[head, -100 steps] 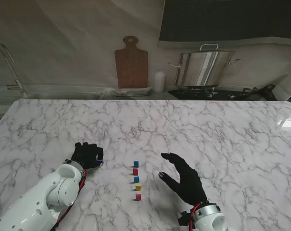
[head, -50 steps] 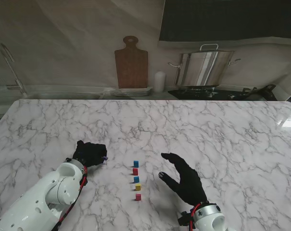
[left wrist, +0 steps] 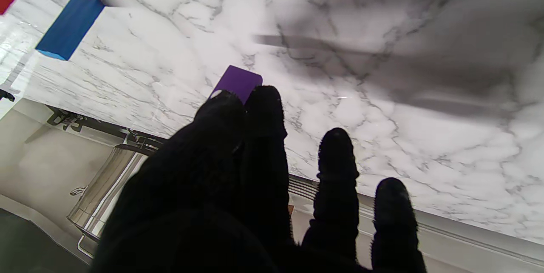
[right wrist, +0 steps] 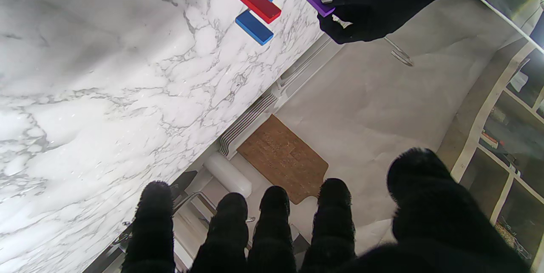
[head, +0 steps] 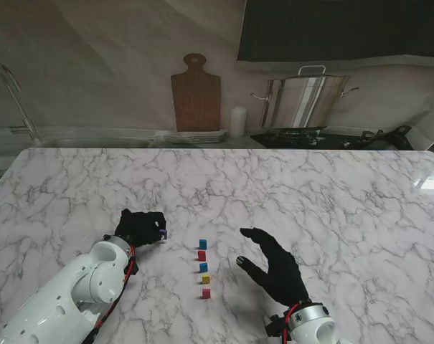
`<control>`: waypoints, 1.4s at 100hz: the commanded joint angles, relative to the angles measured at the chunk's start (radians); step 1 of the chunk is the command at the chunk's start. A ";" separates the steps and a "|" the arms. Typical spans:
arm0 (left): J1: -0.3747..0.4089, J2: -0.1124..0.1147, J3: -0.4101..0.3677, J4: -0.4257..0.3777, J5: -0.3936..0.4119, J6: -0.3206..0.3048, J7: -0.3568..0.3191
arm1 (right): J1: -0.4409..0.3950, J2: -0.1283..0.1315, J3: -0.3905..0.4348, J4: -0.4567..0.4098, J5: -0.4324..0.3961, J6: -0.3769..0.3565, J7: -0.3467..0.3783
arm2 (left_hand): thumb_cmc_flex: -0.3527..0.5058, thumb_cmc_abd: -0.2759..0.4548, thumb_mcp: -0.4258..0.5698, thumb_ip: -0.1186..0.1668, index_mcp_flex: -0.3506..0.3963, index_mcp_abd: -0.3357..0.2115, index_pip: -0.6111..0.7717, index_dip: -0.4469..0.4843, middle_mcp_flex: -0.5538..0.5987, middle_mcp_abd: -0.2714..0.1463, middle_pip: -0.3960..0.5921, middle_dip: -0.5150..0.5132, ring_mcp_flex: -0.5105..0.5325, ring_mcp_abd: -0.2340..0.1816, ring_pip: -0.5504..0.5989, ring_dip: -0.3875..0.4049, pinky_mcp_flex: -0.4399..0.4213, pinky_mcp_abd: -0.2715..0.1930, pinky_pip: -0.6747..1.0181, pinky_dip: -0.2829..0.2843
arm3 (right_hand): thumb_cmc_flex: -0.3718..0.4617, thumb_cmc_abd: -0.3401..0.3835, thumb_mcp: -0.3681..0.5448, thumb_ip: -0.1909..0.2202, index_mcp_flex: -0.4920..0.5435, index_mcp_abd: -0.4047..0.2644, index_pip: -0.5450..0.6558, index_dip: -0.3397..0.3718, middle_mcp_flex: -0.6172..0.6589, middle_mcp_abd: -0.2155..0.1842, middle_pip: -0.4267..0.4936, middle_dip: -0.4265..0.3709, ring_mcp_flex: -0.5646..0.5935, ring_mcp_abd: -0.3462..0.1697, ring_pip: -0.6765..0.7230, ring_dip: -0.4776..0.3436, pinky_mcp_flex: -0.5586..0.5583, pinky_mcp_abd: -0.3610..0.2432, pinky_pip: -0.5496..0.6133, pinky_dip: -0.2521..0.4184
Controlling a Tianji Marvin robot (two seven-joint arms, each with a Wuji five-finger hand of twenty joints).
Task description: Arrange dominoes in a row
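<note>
Five dominoes already stand in a row [head: 202, 268] on the marble table [head: 331, 201], running from a blue one [head: 202, 244] farthest from the robot through red, blue and yellow to a red one [head: 206, 293] nearest it. A sixth, the purple domino [head: 163, 233], is pinched at the fingertips of the left hand [head: 139, 228], which sits just to the left of the row's far end, the blue piece just beyond its fingertips. The likely remaining step is to set this piece down in line with the others. The right hand [head: 272, 266] hangs to the right of the row with fingers spread, holding nothing. From the stand view the pieces look roughly evenly spaced. In the left wrist view the fingers hide most of the purple domino [left wrist: 238, 82], so whether it touches the table cannot be told.
</note>
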 commanded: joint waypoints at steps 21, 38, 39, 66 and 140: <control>-0.052 -0.021 0.062 0.019 -0.053 0.038 0.000 | -0.004 0.000 -0.002 -0.001 -0.001 0.006 0.004 | 0.019 0.052 0.021 0.018 -0.035 0.062 0.067 0.023 0.025 0.017 0.015 -0.007 -0.016 -0.014 0.013 0.003 -0.021 -0.003 0.029 -0.009 | 0.027 0.041 -0.021 0.029 -0.034 -0.017 0.003 0.013 -0.025 -0.007 0.009 0.004 -0.010 -0.026 -0.018 -0.012 -0.004 -0.034 0.011 0.017; -0.100 -0.031 0.110 0.046 -0.089 0.063 0.008 | -0.004 0.000 -0.001 -0.001 -0.001 0.006 0.004 | 0.035 0.061 0.004 0.023 -0.039 0.059 0.069 0.021 0.003 0.022 0.036 0.015 -0.045 -0.001 0.008 0.005 -0.028 -0.003 0.021 -0.011 | 0.028 0.041 -0.021 0.029 -0.034 -0.018 0.003 0.013 -0.025 -0.008 0.009 0.004 -0.009 -0.026 -0.018 -0.012 -0.004 -0.034 0.010 0.017; -0.103 -0.032 0.112 0.047 -0.091 0.064 0.008 | -0.004 0.000 -0.001 -0.001 0.000 0.006 0.004 | 0.037 0.062 0.001 0.024 -0.040 0.058 0.069 0.021 -0.003 0.021 0.040 0.022 -0.047 -0.002 0.008 0.005 -0.028 -0.003 0.019 -0.012 | 0.027 0.041 -0.021 0.029 -0.034 -0.017 0.003 0.013 -0.025 -0.007 0.009 0.004 -0.009 -0.026 -0.018 -0.012 -0.004 -0.035 0.010 0.017; -0.179 -0.051 0.200 0.080 -0.148 0.111 0.017 | -0.004 -0.001 0.002 -0.001 0.004 0.007 0.003 | 0.071 0.072 -0.066 0.037 -0.027 0.018 0.062 0.017 -0.176 0.054 0.166 0.226 -0.139 0.017 -0.011 0.022 -0.030 -0.001 -0.084 -0.021 | 0.027 0.041 -0.021 0.029 -0.034 -0.017 0.003 0.013 -0.025 -0.008 0.010 0.004 -0.010 -0.026 -0.018 -0.011 -0.004 -0.035 0.010 0.017; -0.271 -0.109 0.344 0.202 -0.245 0.144 0.112 | -0.005 -0.002 0.010 -0.001 0.013 0.010 0.005 | 0.086 0.107 -0.103 0.035 -0.048 0.007 0.074 0.011 -0.203 0.034 0.174 0.240 -0.143 0.003 -0.009 0.019 -0.028 0.000 -0.108 -0.004 | 0.027 0.040 -0.022 0.029 -0.034 -0.017 0.003 0.013 -0.026 -0.007 0.010 0.004 -0.010 -0.026 -0.018 -0.011 -0.004 -0.035 0.011 0.017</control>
